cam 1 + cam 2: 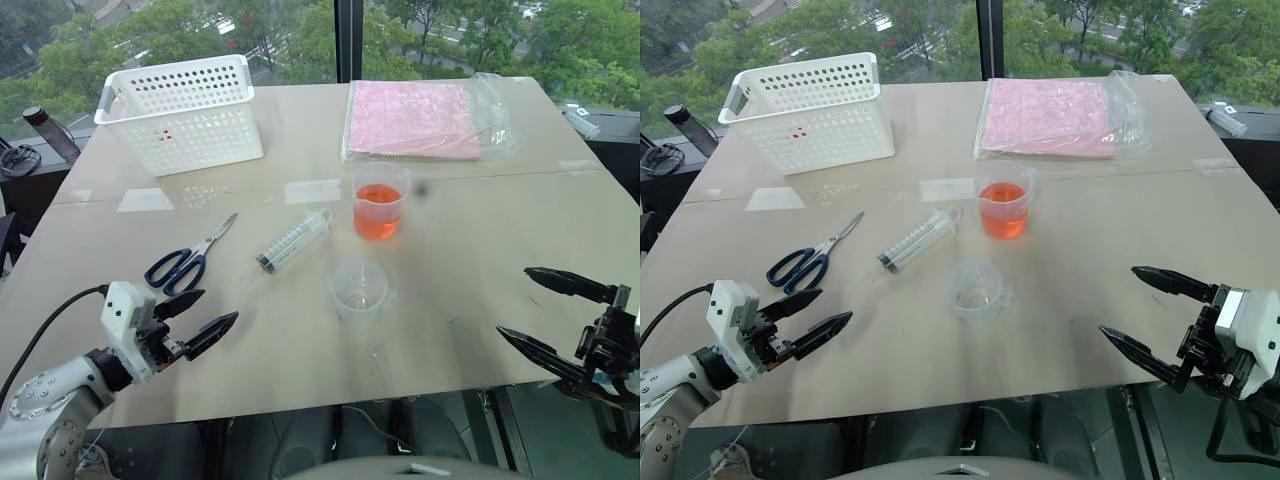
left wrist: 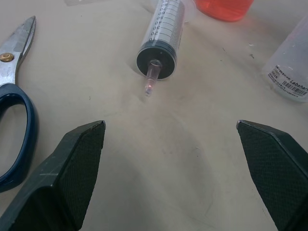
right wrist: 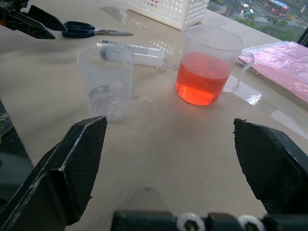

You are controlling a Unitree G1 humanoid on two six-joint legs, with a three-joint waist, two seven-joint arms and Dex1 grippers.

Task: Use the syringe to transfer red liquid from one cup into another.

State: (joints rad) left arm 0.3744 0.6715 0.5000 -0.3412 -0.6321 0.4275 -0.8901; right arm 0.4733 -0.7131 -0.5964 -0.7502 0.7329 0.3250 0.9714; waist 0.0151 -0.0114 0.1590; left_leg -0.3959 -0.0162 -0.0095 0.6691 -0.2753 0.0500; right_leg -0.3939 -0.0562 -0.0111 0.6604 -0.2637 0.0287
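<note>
The clear syringe point(image 1: 294, 241) lies flat on the beige table point(image 1: 470, 300), its tip towards the near left. Just right of it stands the cup point(image 1: 379, 200) holding red liquid point(image 1: 377, 224). The other cup point(image 1: 358, 291), nearly colourless, stands nearer to me. My left gripper point(image 1: 205, 315) hovers open at the near left, its fingers pointing at the syringe's tip point(image 2: 150, 86), well short of it. At the near right my right gripper point(image 1: 535, 310) is open too, facing both cups point(image 3: 106, 82) with nothing between its fingers.
Blue-handled scissors point(image 1: 185, 260) lie left of the syringe. A white perforated basket point(image 1: 185, 112) stands at the far left, and a pink packet in clear plastic point(image 1: 420, 118) lies at the far right. A dark bottle point(image 1: 50, 132) stands beyond the table's left edge.
</note>
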